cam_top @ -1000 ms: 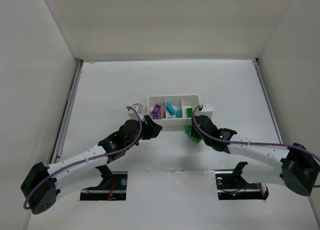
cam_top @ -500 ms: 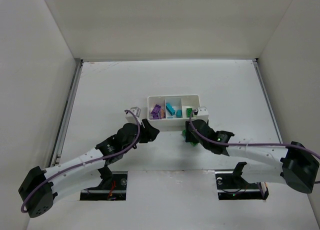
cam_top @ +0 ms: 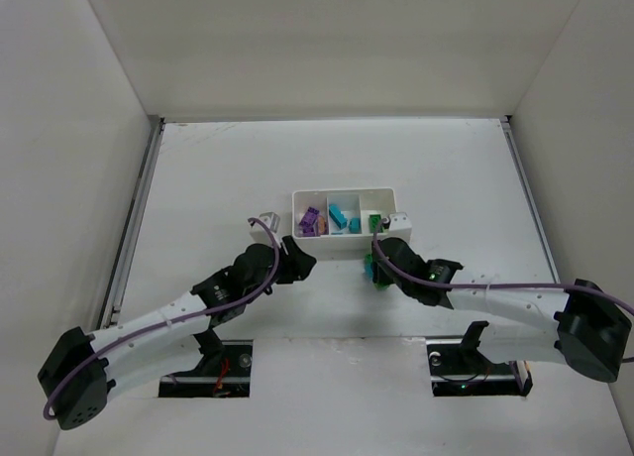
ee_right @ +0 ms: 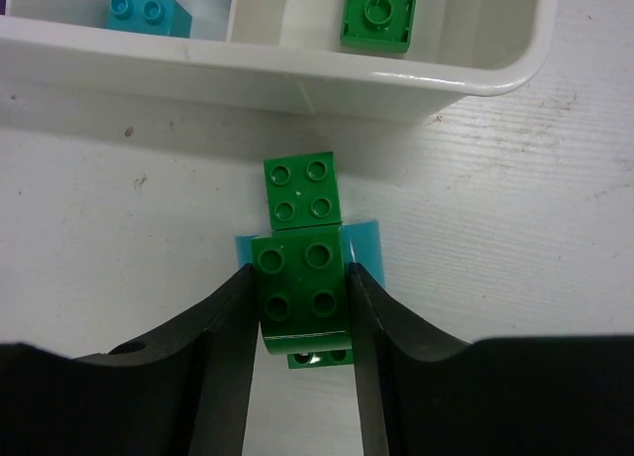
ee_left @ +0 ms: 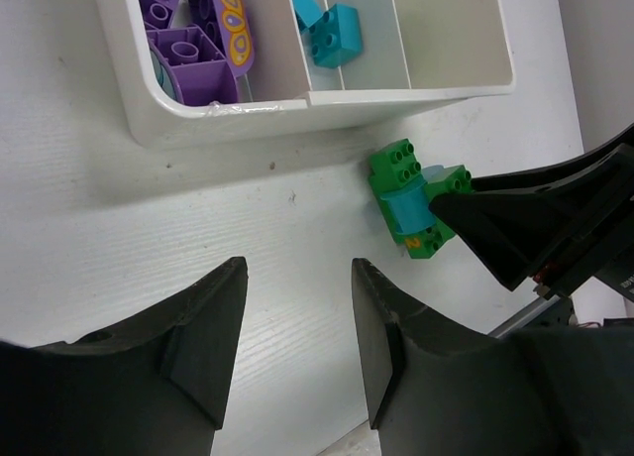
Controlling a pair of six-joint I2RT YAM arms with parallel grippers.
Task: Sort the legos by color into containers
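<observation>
The white three-compartment tray (cam_top: 337,241) holds purple legos (ee_left: 188,52) on the left, cyan ones (ee_left: 333,36) in the middle and a green one (ee_right: 379,13) on the right. On the table just in front of the tray (ee_right: 297,81) lies a small stack of green bricks (ee_right: 302,278) joined to a cyan piece (ee_right: 364,246). My right gripper (ee_right: 300,312) is shut on the stack's upper green brick, fingers against both its sides. My left gripper (ee_left: 297,317) hovers open and holding nothing over bare table, left of the stack (ee_left: 411,203).
The right gripper's black finger (ee_left: 535,218) reaches in from the right in the left wrist view, close to my left fingers. White walls ring the table (cam_top: 198,178). Two cut-outs (cam_top: 223,362) lie by the arm bases.
My right gripper shifted slightly left and closed on the green stack. The left arm drew back a little from the tray's left end.
</observation>
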